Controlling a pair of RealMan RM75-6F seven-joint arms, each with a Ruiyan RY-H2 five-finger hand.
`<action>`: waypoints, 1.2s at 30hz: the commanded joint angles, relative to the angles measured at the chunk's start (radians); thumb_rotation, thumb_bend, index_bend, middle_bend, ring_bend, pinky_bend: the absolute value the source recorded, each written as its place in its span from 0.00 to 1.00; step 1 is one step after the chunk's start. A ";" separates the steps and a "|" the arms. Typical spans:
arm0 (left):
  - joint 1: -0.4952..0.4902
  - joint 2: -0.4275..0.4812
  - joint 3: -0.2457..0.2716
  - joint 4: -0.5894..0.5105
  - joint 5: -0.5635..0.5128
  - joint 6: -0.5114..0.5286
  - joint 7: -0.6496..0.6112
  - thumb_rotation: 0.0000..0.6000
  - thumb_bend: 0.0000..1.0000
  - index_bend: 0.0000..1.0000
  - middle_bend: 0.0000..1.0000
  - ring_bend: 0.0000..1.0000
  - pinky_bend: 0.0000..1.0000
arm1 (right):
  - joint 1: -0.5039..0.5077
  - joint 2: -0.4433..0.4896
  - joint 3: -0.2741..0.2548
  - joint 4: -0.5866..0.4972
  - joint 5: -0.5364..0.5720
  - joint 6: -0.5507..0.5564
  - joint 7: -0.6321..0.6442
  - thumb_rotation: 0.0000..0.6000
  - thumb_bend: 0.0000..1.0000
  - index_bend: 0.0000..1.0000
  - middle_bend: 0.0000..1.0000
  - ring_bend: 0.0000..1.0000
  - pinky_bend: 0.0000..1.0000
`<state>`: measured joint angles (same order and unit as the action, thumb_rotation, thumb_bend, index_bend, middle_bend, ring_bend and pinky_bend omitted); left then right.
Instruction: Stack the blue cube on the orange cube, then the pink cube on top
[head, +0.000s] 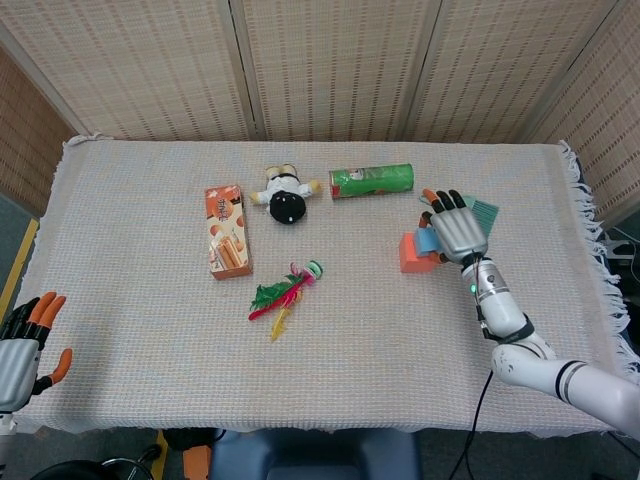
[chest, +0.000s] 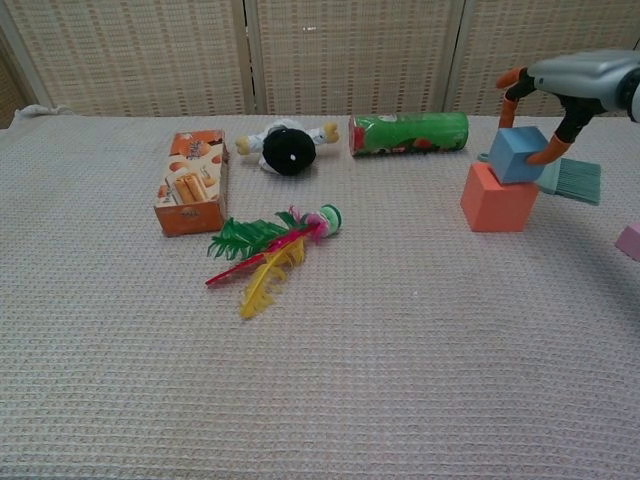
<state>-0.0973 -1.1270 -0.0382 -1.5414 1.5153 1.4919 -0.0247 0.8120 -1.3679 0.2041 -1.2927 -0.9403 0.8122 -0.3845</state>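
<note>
The orange cube (chest: 496, 200) (head: 410, 255) stands on the cloth at the right. The blue cube (chest: 517, 154) (head: 427, 240) sits tilted on its top, toward the back right edge. My right hand (chest: 578, 78) (head: 459, 229) reaches over the blue cube from the right, and its orange-tipped fingers (chest: 548, 155) pinch the cube's sides. The pink cube (chest: 630, 241) lies at the right edge of the chest view, apart from the stack. My left hand (head: 24, 346) rests open at the table's near left corner, holding nothing.
A teal brush (chest: 573, 180) lies just behind and right of the stack. A green can (chest: 409, 134) lies on its side at the back. A plush toy (chest: 287, 148), an orange snack box (chest: 190, 182) and a feather toy (chest: 270, 250) occupy the left and middle.
</note>
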 joint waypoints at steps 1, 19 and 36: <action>0.000 0.000 0.000 0.000 0.000 0.000 0.000 1.00 0.45 0.00 0.00 0.00 0.08 | -0.001 0.000 0.000 -0.003 0.004 0.003 -0.003 1.00 0.14 0.48 0.00 0.00 0.00; 0.000 0.007 0.004 -0.001 0.006 -0.001 -0.016 1.00 0.45 0.00 0.00 0.00 0.08 | 0.021 0.012 -0.005 -0.075 0.151 0.028 -0.102 1.00 0.14 0.47 0.00 0.00 0.00; 0.000 0.009 0.004 0.001 0.002 -0.005 -0.019 1.00 0.45 0.00 0.00 0.00 0.09 | 0.036 -0.007 -0.019 -0.057 0.168 0.033 -0.108 1.00 0.14 0.33 0.00 0.00 0.00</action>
<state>-0.0973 -1.1184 -0.0343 -1.5405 1.5174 1.4873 -0.0434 0.8478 -1.3745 0.1855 -1.3496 -0.7721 0.8452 -0.4926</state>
